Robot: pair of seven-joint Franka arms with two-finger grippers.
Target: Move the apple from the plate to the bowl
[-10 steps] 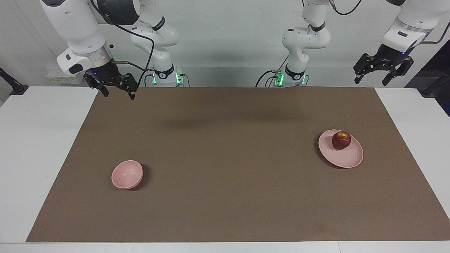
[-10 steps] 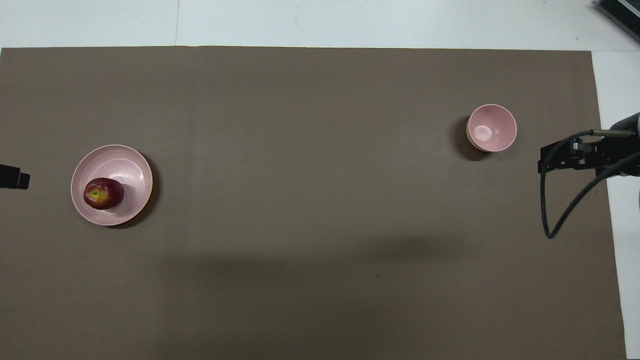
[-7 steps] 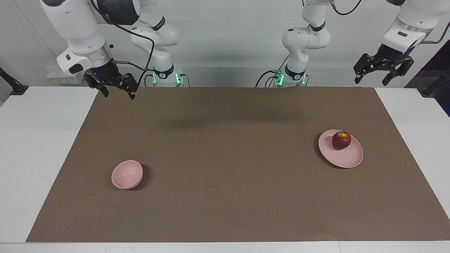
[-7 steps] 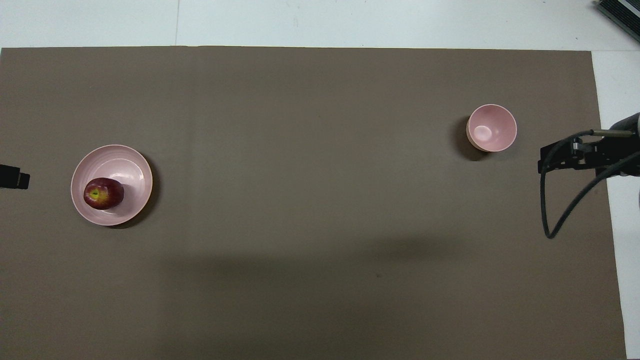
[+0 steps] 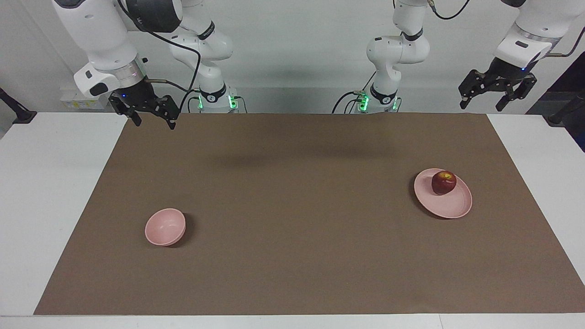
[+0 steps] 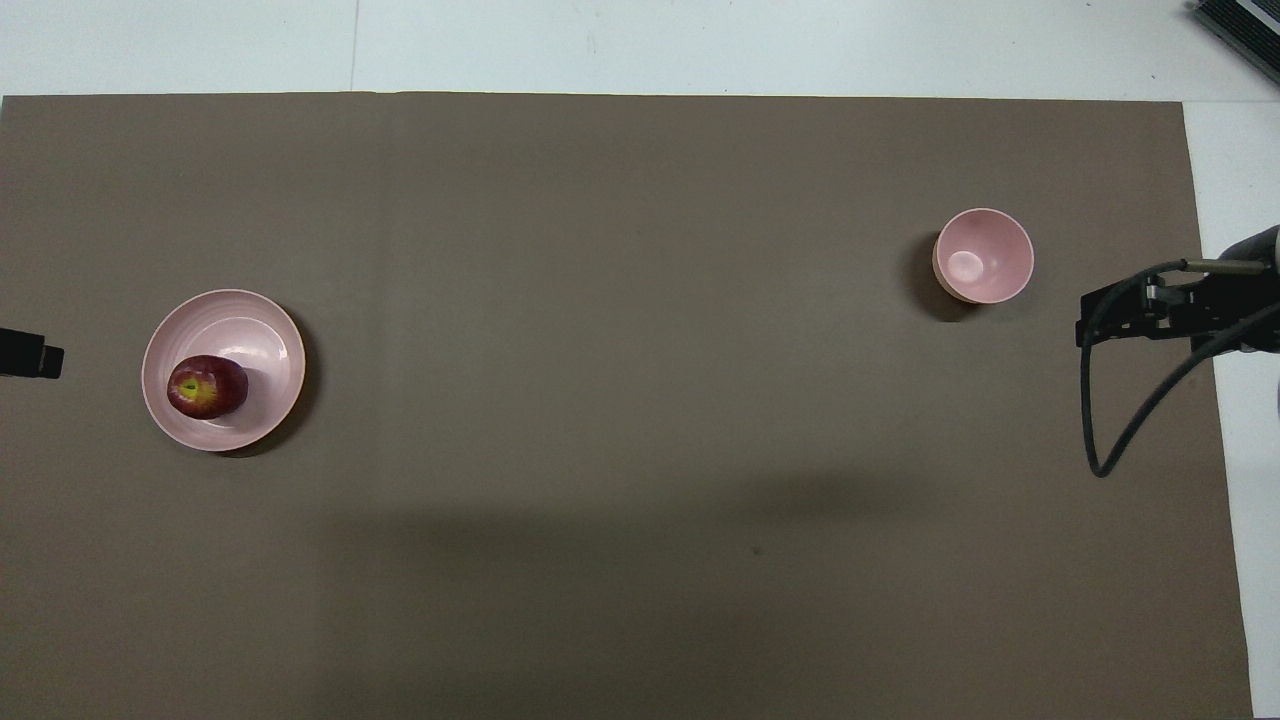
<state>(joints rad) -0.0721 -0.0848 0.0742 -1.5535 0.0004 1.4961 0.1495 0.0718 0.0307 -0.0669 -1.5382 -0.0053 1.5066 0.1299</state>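
Resting on the plate (image 5: 450, 208) toward the left arm's end, the apple (image 5: 444, 182) is seen nearest the left gripper (image 5: 497, 89), held high with fingers spread and empty. The right gripper (image 5: 144, 109), also wide and empty, is parked above the bowl's (image 5: 165, 226) end.
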